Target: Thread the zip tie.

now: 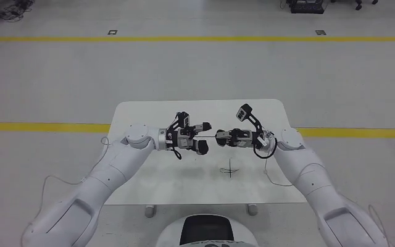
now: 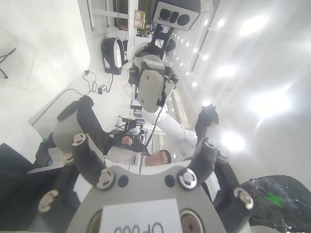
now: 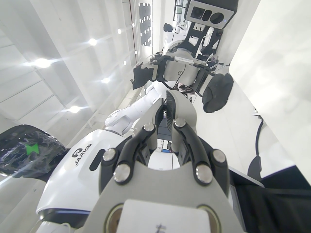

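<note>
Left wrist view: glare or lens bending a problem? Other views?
Left wrist view: ceiling lights flare into streaks beside the left gripper; the wide lens curves the table edge. Right wrist view: smaller flares, none over the right gripper. Top view: even light, zip tie a thin dark line against the table.

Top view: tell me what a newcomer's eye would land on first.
The two arms meet tip to tip above the white table, the left gripper spread open and the right gripper shut. A thin dark zip tie runs between them, apparently held out by the right gripper toward the left one. Nearer the robot, a few loose black zip ties lie crossed on the tabletop.
</note>
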### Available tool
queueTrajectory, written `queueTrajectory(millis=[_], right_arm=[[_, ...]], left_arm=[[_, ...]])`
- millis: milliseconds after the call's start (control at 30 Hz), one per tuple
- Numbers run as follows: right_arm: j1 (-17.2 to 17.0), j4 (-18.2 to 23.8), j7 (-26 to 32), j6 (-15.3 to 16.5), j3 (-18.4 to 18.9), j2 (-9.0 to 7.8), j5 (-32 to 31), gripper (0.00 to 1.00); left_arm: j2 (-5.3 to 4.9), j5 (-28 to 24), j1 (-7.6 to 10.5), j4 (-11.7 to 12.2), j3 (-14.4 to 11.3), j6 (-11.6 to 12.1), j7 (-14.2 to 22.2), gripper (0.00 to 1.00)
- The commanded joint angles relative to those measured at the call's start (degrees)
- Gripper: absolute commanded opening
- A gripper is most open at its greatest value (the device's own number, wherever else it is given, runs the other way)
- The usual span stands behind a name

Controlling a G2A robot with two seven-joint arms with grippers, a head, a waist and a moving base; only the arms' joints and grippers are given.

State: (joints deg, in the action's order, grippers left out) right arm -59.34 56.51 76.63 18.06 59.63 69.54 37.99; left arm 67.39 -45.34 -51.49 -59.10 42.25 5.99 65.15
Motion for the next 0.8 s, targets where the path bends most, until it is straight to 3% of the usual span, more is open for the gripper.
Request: queueTrajectory(millis=[0, 300, 767], right_arm=[[-0.23, 0.19, 0.03, 0.02, 0.31, -0.11, -0.05, 0.00], [-0.95, 1.07, 0.27, -0.19, 1.01, -0.39, -0.16, 0.00], [-0.92, 1.14, 0.86, 0.03, 0.59, -0.27, -0.27, 0.00]], left_arm=[[0.01, -0.22, 0.04, 0.23, 0.21, 0.01, 0.21, 1.00], [0.15, -0.17, 0.10, 0.72, 0.41, -0.20, 0.67, 1.00], [0.59, -0.68, 0.27, 1.69, 0.42, -0.46, 1.28, 0.82]])
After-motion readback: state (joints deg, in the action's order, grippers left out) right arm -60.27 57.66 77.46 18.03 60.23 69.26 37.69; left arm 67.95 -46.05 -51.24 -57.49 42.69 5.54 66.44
